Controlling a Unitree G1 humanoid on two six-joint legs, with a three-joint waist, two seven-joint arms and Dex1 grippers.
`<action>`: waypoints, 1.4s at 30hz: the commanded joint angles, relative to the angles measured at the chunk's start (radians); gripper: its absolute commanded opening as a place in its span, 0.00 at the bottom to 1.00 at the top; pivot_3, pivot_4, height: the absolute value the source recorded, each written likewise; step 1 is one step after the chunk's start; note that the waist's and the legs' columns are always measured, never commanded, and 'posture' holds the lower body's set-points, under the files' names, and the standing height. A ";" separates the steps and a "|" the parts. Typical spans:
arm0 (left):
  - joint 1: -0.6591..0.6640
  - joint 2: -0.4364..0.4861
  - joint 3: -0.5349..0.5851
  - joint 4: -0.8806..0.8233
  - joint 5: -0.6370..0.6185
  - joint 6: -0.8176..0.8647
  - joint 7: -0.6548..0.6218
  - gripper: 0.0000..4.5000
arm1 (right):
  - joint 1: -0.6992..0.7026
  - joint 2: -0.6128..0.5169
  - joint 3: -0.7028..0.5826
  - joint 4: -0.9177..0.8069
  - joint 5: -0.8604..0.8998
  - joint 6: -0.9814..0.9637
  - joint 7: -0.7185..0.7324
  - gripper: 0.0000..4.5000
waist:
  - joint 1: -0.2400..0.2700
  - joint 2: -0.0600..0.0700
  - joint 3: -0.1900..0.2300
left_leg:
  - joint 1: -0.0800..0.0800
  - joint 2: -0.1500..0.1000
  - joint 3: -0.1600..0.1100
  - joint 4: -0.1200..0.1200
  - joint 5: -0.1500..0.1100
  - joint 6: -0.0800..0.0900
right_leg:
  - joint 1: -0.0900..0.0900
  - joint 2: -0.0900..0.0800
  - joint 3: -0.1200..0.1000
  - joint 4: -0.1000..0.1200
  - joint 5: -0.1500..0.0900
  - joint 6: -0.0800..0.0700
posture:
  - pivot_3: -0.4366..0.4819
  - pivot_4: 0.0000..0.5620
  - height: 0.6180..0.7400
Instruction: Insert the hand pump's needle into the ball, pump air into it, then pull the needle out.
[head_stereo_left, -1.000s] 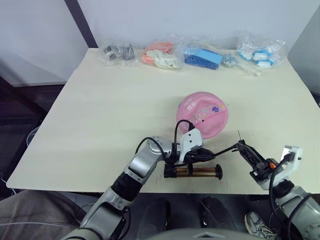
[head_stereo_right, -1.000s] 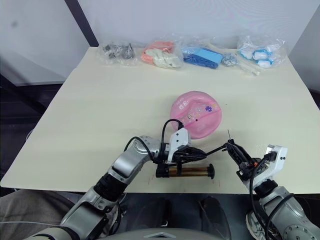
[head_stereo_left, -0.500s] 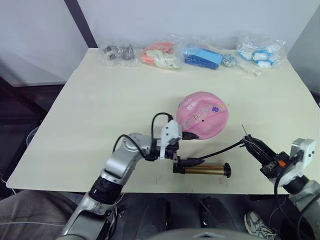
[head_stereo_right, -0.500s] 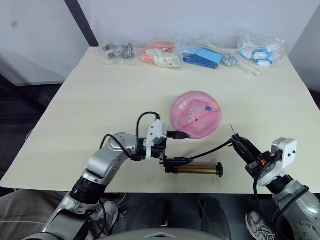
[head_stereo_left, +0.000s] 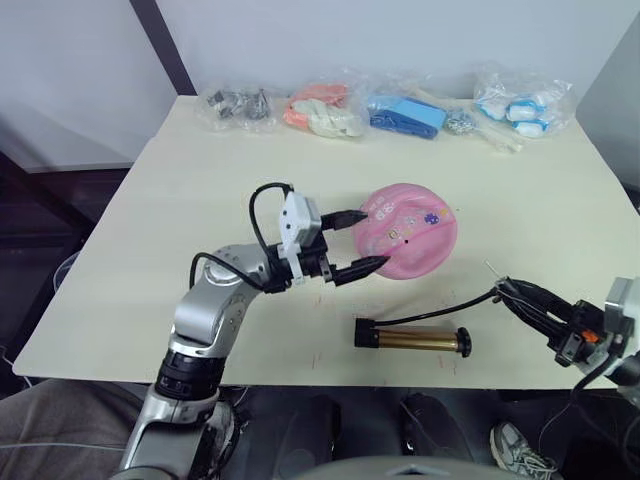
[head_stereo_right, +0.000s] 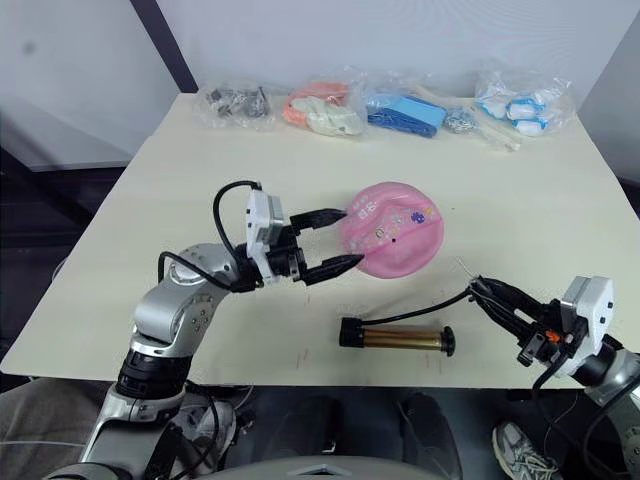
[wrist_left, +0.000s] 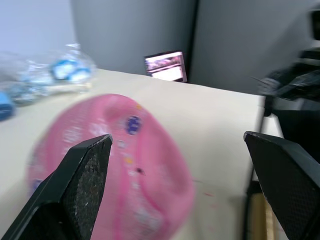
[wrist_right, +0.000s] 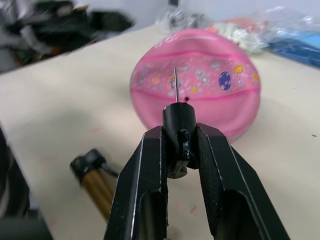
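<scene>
The pink ball (head_stereo_left: 408, 228) rests right of the table's middle. My left gripper (head_stereo_left: 374, 238) stands open at the ball's left side, one finger above and one below its edge; in the left wrist view its left finger overlaps the ball (wrist_left: 112, 160). The bronze hand pump (head_stereo_left: 412, 338) lies flat near the front edge, nothing gripping it. Its black hose (head_stereo_left: 450, 306) runs right to my right gripper (wrist_right: 177, 139), which is shut on the black fitting (wrist_right: 176, 127). The needle (wrist_right: 175, 82) sticks out toward the ball (wrist_right: 210, 85), apart from it.
Several clear bags of small items line the table's far edge: grey parts (head_stereo_left: 236, 106), a peach and white item (head_stereo_left: 322, 111), blue pieces (head_stereo_left: 405, 116), blue and white pieces (head_stereo_left: 522, 102). Bare tabletop (head_stereo_left: 200, 200) lies to the left of the ball.
My left gripper opened, let go of the pump and moved up to the ball's left side. The pump now lies free on the table. My right gripper drew the needle rightward.
</scene>
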 joint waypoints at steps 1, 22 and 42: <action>-0.068 -0.029 -0.007 0.017 0.028 0.032 0.088 1.00 | -0.021 -0.015 -0.052 0.006 0.004 -0.015 0.024 0.07 | -0.001 0.000 0.000 | 0.000 0.000 0.000 0.000 0.000 0.000 | 0.000 0.000 0.000 0.000 0.000 0.000 | 0.48 0.27 0.97; -0.253 -0.092 -0.120 0.222 0.200 0.146 0.225 0.89 | 0.013 0.039 -0.051 0.003 -0.041 -0.066 0.040 0.07 | -0.001 -0.001 0.000 | 0.000 0.000 0.000 0.000 0.000 0.000 | 0.000 0.000 0.000 0.000 0.000 0.000 | 0.48 0.27 0.97; -0.229 -0.115 -0.155 0.228 0.304 0.041 0.251 0.01 | -0.136 -0.094 0.043 -0.180 0.090 0.391 -0.256 0.07 | -0.001 -0.001 0.001 | 0.000 0.000 -0.001 0.000 0.000 0.000 | 0.000 0.000 0.000 0.000 0.000 0.000 | 0.48 0.27 0.97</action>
